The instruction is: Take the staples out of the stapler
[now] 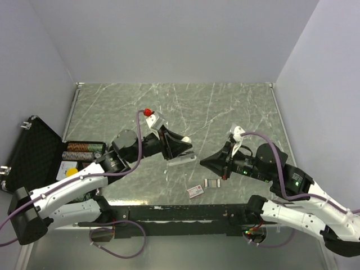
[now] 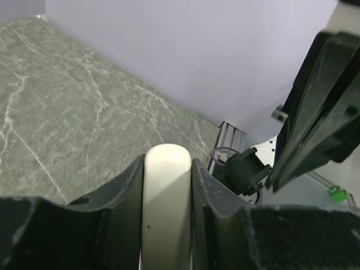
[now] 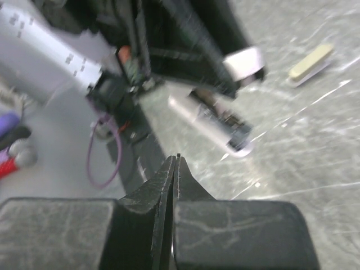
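1. Left gripper (image 1: pixel 179 147): I read it as clamped on the stapler (image 1: pixel 183 158). In its wrist view the pale cream body sits tight between the two black fingers (image 2: pixel 121 208), touching both.
2. Right gripper (image 3: pixel 175 166): jaws pressed together with nothing between them. From overhead I see it hanging just right of the stapler, tip pointed towards it, not touching.
3. Stapler: held near the middle of the surface (image 1: pixel 236 107). Its pale lower part is over or on the marble-patterned top; I cannot tell which, nor how high it is.
4. Staples (image 1: pixel 212 183): small silvery-grey strip lying flat on the surface, between the right gripper and the arm bases, apart from the stapler.
5. Red-and-white box (image 1: pixel 196 191): small and flat on the surface, just beside the staples on their left, slightly nearer the arm bases.
6. Black case (image 1: pixel 34 154): open, at the far left beside the left arm. Its contents are too small for me to name.
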Robot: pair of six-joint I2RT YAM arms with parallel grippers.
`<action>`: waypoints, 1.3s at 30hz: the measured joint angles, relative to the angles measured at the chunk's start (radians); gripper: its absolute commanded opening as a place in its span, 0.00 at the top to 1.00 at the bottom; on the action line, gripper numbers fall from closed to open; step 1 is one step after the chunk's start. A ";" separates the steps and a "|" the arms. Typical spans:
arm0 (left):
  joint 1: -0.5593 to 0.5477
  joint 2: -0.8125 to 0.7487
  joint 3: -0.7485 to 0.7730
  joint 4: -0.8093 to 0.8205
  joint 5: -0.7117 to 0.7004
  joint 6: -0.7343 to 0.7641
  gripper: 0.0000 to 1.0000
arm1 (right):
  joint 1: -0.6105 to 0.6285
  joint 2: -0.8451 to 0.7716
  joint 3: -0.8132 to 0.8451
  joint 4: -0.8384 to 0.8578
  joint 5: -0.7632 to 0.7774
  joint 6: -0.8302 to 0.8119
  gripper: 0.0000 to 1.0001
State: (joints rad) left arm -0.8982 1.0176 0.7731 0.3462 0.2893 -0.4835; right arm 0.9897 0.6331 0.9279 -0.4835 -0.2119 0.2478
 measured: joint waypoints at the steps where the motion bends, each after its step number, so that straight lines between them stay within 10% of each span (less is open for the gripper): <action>1: 0.000 -0.003 -0.001 -0.003 0.000 0.000 0.99 | 0.000 -0.002 0.011 0.002 0.020 -0.003 1.00; 39: 0.000 0.014 -0.019 0.017 -0.270 -0.059 0.99 | 0.000 0.345 -0.110 0.370 0.204 0.000 1.00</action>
State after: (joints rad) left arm -0.8982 1.0313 0.7536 0.3630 0.0193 -0.5426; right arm 0.9894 0.9783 0.8181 -0.1131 -0.0074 0.2474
